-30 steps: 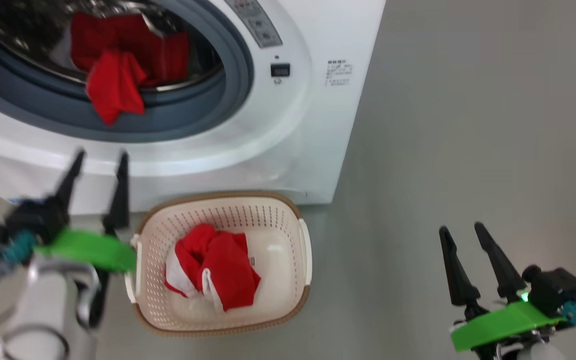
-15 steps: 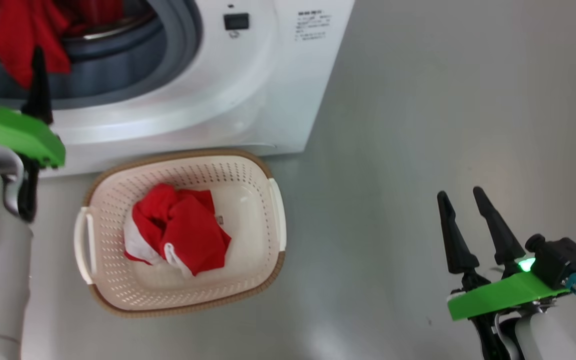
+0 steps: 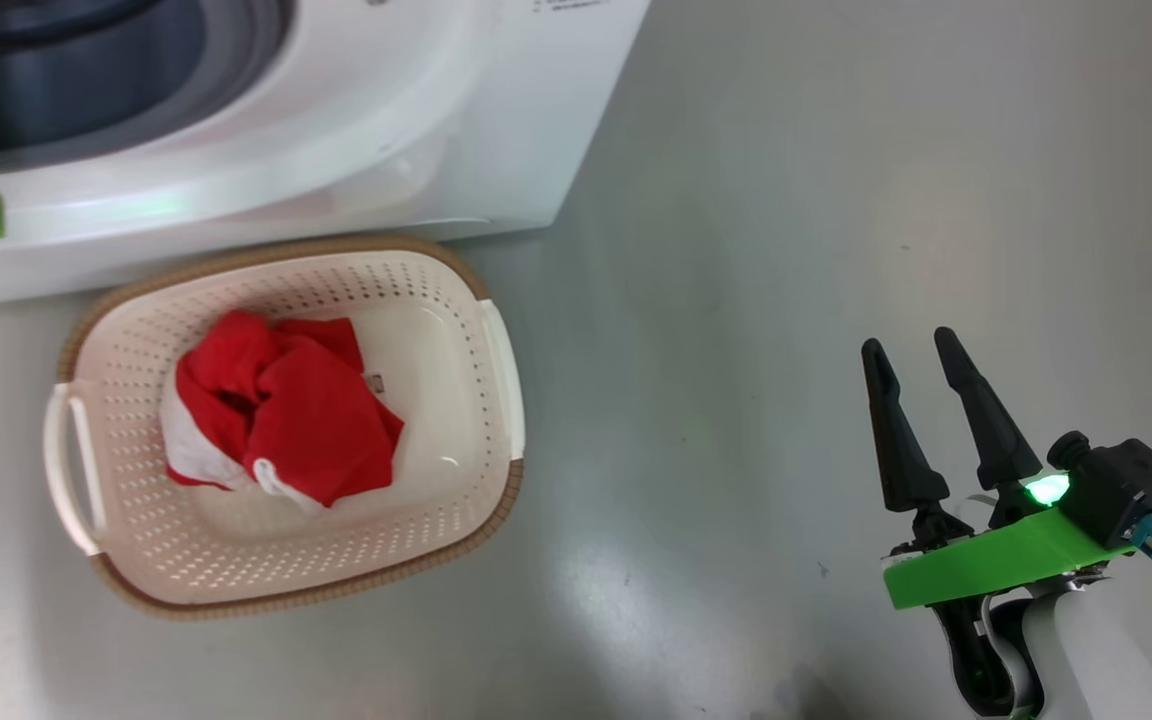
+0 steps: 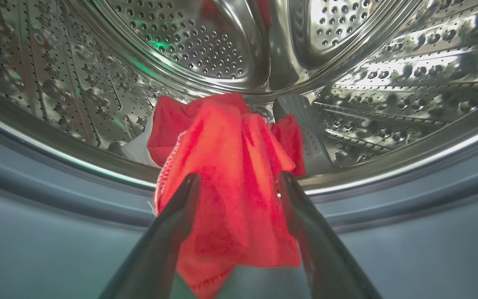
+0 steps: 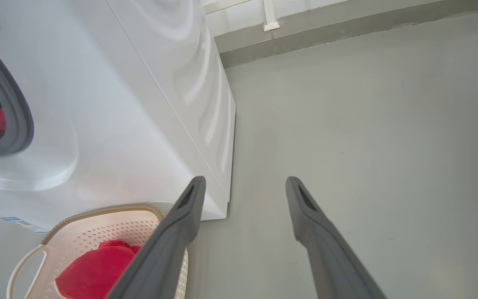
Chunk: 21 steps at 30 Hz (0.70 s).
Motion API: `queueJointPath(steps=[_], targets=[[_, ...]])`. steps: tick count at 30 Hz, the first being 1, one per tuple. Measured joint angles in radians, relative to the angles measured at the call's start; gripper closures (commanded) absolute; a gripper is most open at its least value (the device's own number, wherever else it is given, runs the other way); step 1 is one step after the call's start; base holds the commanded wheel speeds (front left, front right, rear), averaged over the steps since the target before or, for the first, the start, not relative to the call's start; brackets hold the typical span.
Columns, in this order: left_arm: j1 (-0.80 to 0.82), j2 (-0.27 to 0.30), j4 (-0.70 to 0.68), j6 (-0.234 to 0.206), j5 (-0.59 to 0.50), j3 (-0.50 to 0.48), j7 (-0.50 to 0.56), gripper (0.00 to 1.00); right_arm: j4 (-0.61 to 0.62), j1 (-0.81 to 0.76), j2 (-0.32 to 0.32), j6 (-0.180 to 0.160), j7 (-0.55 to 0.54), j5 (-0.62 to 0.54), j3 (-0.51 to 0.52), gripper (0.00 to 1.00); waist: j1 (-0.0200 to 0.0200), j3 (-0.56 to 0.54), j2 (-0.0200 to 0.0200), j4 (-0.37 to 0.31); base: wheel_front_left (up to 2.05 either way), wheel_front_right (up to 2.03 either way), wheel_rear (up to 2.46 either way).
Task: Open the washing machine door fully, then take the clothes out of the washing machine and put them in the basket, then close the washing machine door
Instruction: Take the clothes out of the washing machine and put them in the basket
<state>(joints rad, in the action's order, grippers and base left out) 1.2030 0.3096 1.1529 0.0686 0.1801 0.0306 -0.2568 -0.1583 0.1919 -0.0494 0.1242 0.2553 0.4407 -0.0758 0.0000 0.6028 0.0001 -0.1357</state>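
Left gripper (image 4: 239, 182) astride crumpled red clothes (image 4: 230, 166).

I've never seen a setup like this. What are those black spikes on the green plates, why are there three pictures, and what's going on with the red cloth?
The black spikes are the fingers of the robot's two pincers, its hands. One picture comes from a camera on its head, looking down; the other two come from cameras on its wrists, looking along each pincer's fingers.

From the head you see the small cream-white perforated plastic basket on the grey floor, with one bright red and white garment already in it, in front of the big white front-loading washing machine. The right pincer hangs open over the floor, holding nothing.

The left wrist camera looks into the perforated steel drum. The left pincer is open, its fingers on either side of another red cloth draped over the drum's lip; it has not closed on the cloth.
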Motion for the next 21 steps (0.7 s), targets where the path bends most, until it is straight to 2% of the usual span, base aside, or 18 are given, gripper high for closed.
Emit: queueJointPath(steps=[7,8,9,10,16,21], targets=[[0.032,0.03,0.065,-0.018,-0.015,0.012,0.0,0.0,0.008,0.002,0.0,0.0,0.0,0.0,-0.002,0.0,0.0,0.032,0.0,-0.037,0.0,0.0,0.0],[0.033,0.032,0.068,-0.018,-0.017,0.013,0.0,0.27,0.009,0.003,0.0,0.0,0.0,0.0,-0.002,0.0,0.0,0.034,0.0,-0.041,0.0,0.0,0.0],[0.034,0.034,0.07,-0.018,-0.019,0.013,0.0,0.67,0.009,0.004,0.0,0.0,0.0,0.0,-0.002,0.0,0.0,0.036,0.0,-0.045,0.0,0.0,0.0],[0.034,0.035,0.07,-0.018,-0.022,0.015,0.0,1.0,0.01,0.006,0.0,0.0,0.0,0.0,-0.002,0.0,0.0,0.038,0.0,-0.046,0.0,0.0,0.0],[0.033,0.034,0.038,-0.027,-0.022,0.015,0.0,1.0,0.014,0.011,0.0,0.0,0.0,0.0,0.0,0.0,0.0,0.036,0.0,-0.037,0.0,0.0,0.0],[0.002,0.011,-0.082,-0.025,-0.001,-0.012,0.0,1.0,0.013,0.017,0.0,0.0,0.0,0.0,0.008,0.0,0.0,0.016,0.0,-0.022,0.0,0.0,0.0]])
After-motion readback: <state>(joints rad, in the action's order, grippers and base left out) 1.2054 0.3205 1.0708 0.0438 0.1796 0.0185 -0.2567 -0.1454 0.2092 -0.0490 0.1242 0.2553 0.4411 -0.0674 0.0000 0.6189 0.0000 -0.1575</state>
